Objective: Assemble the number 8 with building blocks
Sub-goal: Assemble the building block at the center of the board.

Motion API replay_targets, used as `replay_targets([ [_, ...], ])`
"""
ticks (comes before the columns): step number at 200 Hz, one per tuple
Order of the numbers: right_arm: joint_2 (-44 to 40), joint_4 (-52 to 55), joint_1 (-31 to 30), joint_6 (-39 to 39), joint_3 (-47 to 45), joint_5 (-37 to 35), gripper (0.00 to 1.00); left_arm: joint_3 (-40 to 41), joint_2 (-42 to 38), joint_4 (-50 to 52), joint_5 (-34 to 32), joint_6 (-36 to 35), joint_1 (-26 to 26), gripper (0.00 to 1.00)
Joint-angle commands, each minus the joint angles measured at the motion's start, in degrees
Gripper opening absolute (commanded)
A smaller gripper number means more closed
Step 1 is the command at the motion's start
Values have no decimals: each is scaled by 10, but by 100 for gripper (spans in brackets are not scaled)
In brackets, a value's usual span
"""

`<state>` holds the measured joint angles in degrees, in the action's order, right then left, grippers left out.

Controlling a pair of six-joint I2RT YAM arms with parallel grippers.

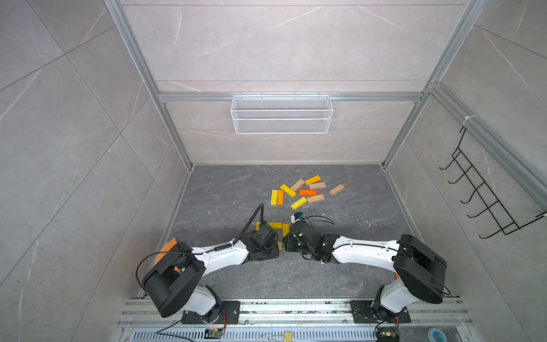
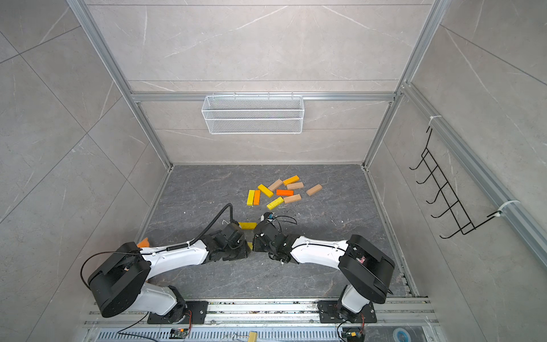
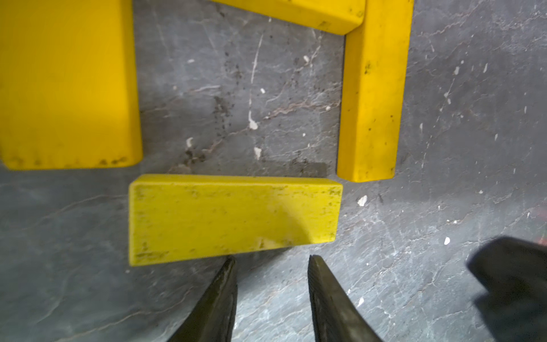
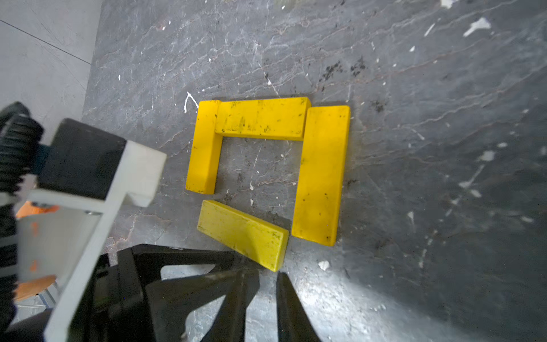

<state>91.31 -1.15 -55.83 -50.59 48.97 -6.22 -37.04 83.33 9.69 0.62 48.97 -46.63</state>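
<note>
— Flat on the counter (image 4: 414, 148), close in front of both arms: four yellow bars (image 4: 321, 174), rectangular, painted wood, scuffed with dark specks.

— Forming what?

— Nearly a square loop. Three set at right angles, ends touching. The fourth bar (image 3: 233, 217) tilted across the open side, not square with the rest.

— And the end effectors?

— Left end effector (image 3: 270, 257): fingers a little apart, nothing between them, one fingertip (image 3: 229, 266) right at the fourth bar's long edge. Right end effector (image 4: 268, 276): all but closed, empty, tips just beside that same bar's corner.

— Anything farther out?

— Toward the back, well apart from the loop: loose blocks (image 1: 307, 192) of the same shape, yellow, orange and bare tan, scattered at all angles. Counter dark grey, stone-veined, flecked with white. On the back wall, a white wire-mesh basket (image 1: 281, 114).
</note>
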Motion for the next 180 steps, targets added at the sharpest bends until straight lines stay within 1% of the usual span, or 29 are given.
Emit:
replay_targets([
  [1,-9,32,3,19,-7,-17,22,-8,5,13,11,-14,-3,44],
  [30,-16,31,3,25,-7,-15,22,0,-40,44,5,-13,-3,44],
  [57,-21,29,2,34,-4,-6,23,4,-92,102,-15,-15,-3,44],
  [78,-11,24,0,34,3,8,25,2,-121,146,-32,-18,2,46],
  [101,7,18,-11,30,12,9,26,7,-137,171,-39,-26,22,49],
  [114,18,12,-17,26,17,10,27,11,-143,174,-38,-34,36,51],
  [147,33,8,-25,20,23,8,28,26,-138,147,-12,-56,81,51],
  [180,28,13,-26,18,20,-2,28,26,-113,113,0,-70,96,52],
])
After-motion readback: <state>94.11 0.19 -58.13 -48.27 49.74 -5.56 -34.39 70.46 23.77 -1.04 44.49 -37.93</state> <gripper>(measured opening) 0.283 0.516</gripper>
